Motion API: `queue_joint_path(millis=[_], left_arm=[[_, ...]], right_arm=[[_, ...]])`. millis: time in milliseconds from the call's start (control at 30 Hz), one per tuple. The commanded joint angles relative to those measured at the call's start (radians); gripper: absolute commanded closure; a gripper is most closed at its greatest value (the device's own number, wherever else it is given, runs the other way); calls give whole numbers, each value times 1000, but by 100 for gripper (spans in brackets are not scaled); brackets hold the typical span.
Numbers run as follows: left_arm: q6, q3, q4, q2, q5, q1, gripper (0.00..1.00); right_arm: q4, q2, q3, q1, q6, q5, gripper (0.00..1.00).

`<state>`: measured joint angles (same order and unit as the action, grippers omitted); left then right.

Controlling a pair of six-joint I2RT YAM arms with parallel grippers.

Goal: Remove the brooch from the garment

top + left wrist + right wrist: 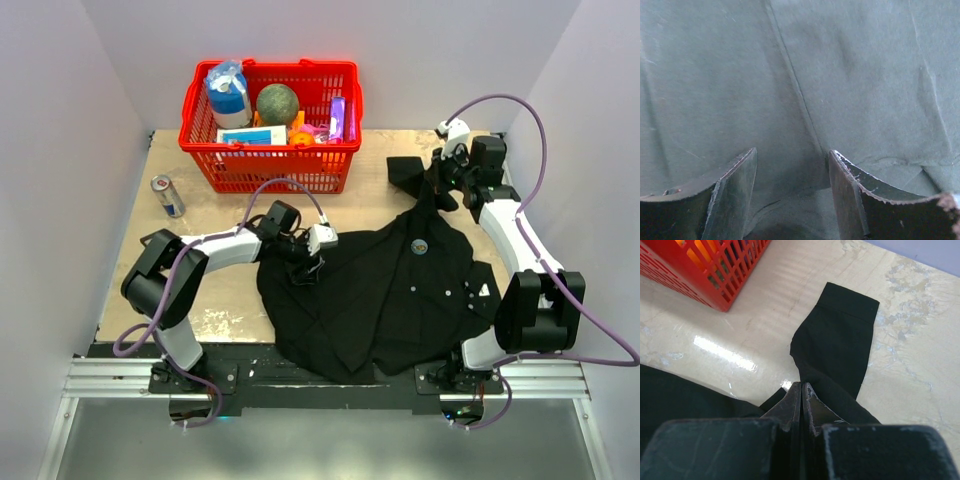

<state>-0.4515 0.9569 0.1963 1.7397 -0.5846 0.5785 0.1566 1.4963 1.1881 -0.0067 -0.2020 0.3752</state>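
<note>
Here, left fingers (735, 200) stand open over the garment (380, 290); right fingers (792, 405) pinch it, fully closed.

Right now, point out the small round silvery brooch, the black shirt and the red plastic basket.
Small round silvery-grey brooch (419, 245): top view, centre of the disc.
Black short-sleeved shirt (370, 300): top view, front panel below the brooch.
Red plastic basket (275, 172): top view, near side wall.

No lettering is legible anywhere in these views. The blue-and-white carton (228, 92) in the red basket (270, 165) and the drink can (168, 196) on the worktop (215, 300) carry printing too small to read. The brooch (419, 245) pinned on the black shirt (370, 300) bears a mark, equally unreadable.
</note>
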Motion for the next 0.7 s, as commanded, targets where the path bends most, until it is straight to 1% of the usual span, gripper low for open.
queue_joint_path(millis=[0,167,233,367,467,500,567,600,667], left_arm=[[-35,34,6,9,-38,9,37],[-42,19,5,-5,-12,18,40],[-47,6,-3,-23,9,27,43],[-61,-55,-49,-78,51,61,47],[-58,-60,-41,-77,91,80,54],[-58,-58,-38,-66,100,84,59],[-58,-63,-38,-60,129,87,65],[-56,-63,-40,-58,137,90,74],[-47,-57,-38,-60,152,89,83]], right_arm=[[-52,-53,-10,-1,1,-28,100],[-52,-50,-10,-1,1,-30,100],[-52,-48,-9,-1,1,-30,100],[-54,-41,-7,-1,1,-29,100],[-55,-34,-4,-1,3,-25,100],[-57,-33,-1,-1,1,-25,100],[-55,-31,1,-1,1,-25,100],[-55,-31,2,-1,1,-25,100],[-52,-34,5,-1,0,-27,100]])
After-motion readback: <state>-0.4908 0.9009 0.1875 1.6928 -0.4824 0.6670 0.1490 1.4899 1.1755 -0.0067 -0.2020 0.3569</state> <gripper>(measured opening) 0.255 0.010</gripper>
